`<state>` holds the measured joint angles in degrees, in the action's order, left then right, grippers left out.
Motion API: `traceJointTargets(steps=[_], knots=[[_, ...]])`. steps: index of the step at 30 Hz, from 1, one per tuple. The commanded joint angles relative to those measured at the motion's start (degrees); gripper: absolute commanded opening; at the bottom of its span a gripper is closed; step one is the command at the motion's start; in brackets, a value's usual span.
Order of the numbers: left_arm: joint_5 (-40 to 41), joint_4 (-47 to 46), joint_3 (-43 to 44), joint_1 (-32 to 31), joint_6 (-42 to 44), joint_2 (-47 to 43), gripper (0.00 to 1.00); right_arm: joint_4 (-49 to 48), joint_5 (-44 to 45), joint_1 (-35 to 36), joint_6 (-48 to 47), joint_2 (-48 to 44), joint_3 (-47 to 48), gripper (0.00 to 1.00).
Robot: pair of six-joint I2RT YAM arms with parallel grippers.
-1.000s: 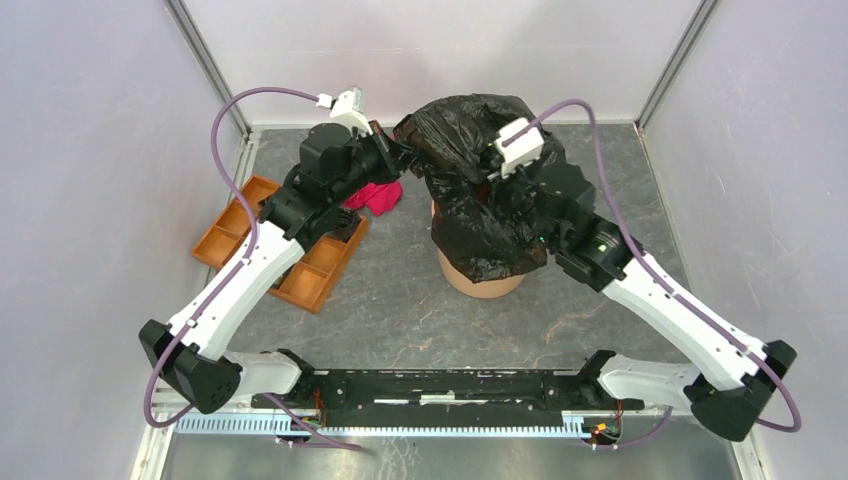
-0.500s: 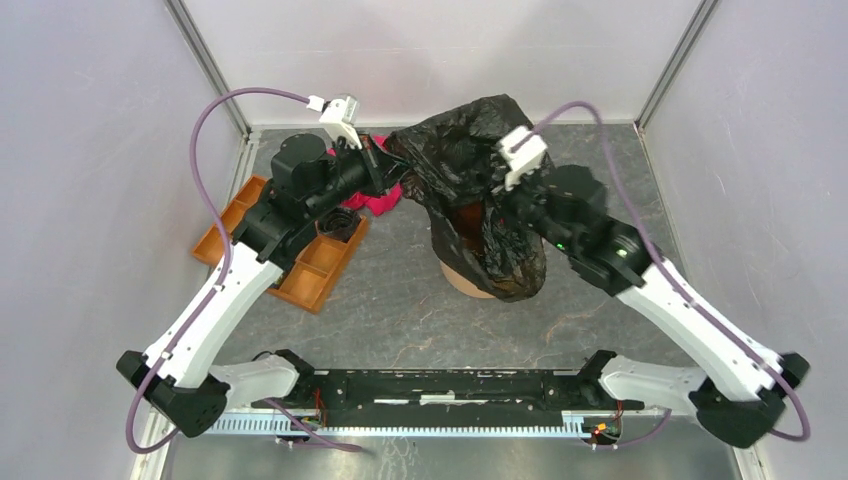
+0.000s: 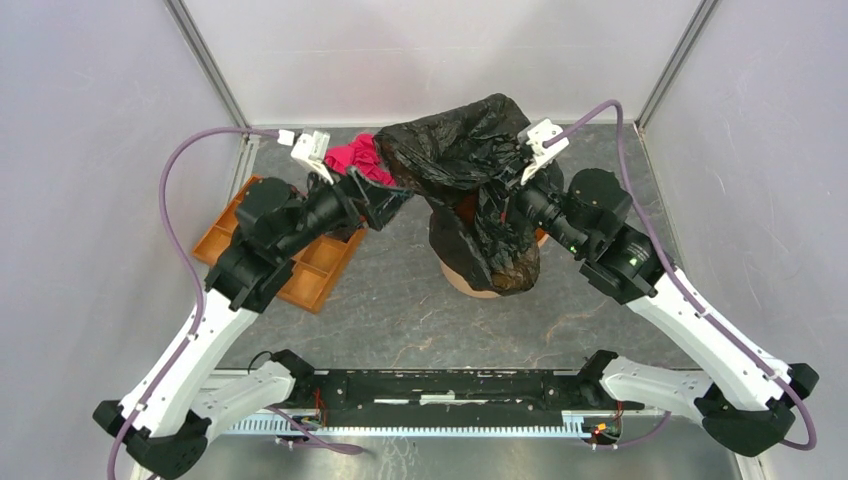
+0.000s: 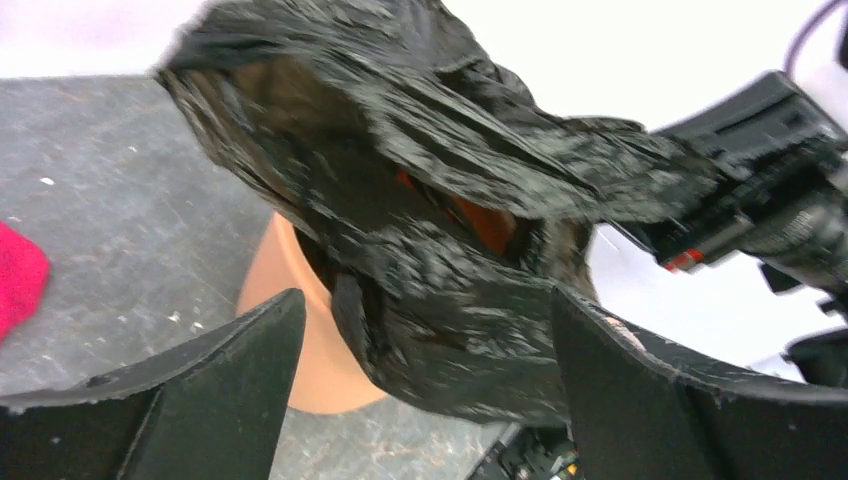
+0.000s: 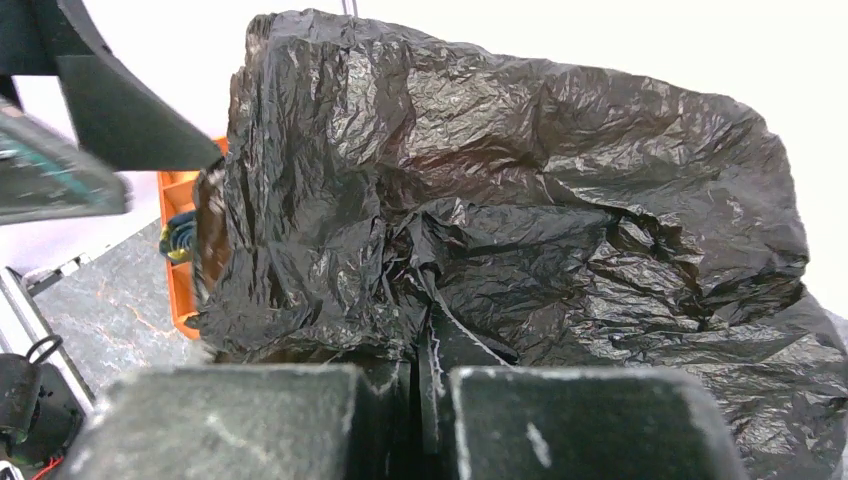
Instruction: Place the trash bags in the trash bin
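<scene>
Trash bags (image 3: pixel 462 150): creased, glossy black film, loosely crumpled.

The top camera hangs above and behind my bases, looking down from afar on the whole grey stone-patterned table (image 3: pixel 400 310). My left wrist camera looks out between my left fingers (image 4: pixel 230 370) at the crinkled shiny black plastic trash bag (image 4: pixel 430 200) draped over the round terracotta-orange plastic bin (image 4: pixel 290 340), close by. My right wrist camera sits closer still, over my right fingers (image 5: pixel 250 420), and the bag nearly fills it. All three views share that bag.
</scene>
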<state>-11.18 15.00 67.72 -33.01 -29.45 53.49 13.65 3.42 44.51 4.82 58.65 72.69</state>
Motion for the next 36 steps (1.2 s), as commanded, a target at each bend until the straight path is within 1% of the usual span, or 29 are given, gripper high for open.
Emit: traceJointTargets(steps=[1,4,7,10,17,21,27,29,32,34,35,36], knots=[[-7.4,-6.5,-6.2,0.1,-6.9,-4.6,1.0,-4.0,-0.1,-0.1,1.6,-0.4,-1.5,0.01],[-10.6,-10.9,-10.2,0.1,-15.2,-4.2,1.0,-4.3,-1.3,-0.1,1.7,0.0,-1.7,0.01],[-11.0,-16.5,-12.8,0.1,-25.1,-2.3,1.0,-4.5,-2.9,-0.1,1.8,0.3,-2.2,0.01],[-11.2,-22.1,-13.6,-0.1,-31.2,-0.1,1.0,-4.5,-3.3,-0.1,1.9,0.1,-2.9,0.01],[-6.5,-23.4,-11.9,-0.1,-37.5,2.9,1.0,-4.2,-5.1,-0.1,2.0,-0.4,-4.3,0.01],[-6.3,-27.2,-11.1,-0.3,-39.2,3.9,1.0,-3.8,-7.9,0.0,0.9,0.4,-4.7,0.01],[-6.4,-26.9,-9.6,-0.5,-41.4,6.9,1.0,-7.7,-13.9,0.0,1.1,-0.5,-8.5,0.01],[-6.3,-26.7,-9.3,-0.5,-40.9,7.3,0.95,-8.0,-15.1,-0.1,1.2,-0.6,-9.1,0.01],[-5.3,-24.6,-8.6,-0.6,-38.0,7.2,0.71,-7.5,-15.7,-0.1,0.9,-0.9,-9.6,0.01],[-4.4,-22.2,-7.7,-0.5,-35.2,7.0,0.49,-6.9,-15.5,-0.1,0.4,-1.3,-9.7,0.01],[-4.0,-20.6,-7.2,-0.5,-33.7,6.9,0.41,-6.5,-15.3,-0.1,0.2,-1.6,-9.6,0.05],[-3.5,-19.0,-6.6,-0.5,-32.4,6.8,0.32,-6.2,-15.2,0.0,-0.1,-2.0,-9.7,0.1]])
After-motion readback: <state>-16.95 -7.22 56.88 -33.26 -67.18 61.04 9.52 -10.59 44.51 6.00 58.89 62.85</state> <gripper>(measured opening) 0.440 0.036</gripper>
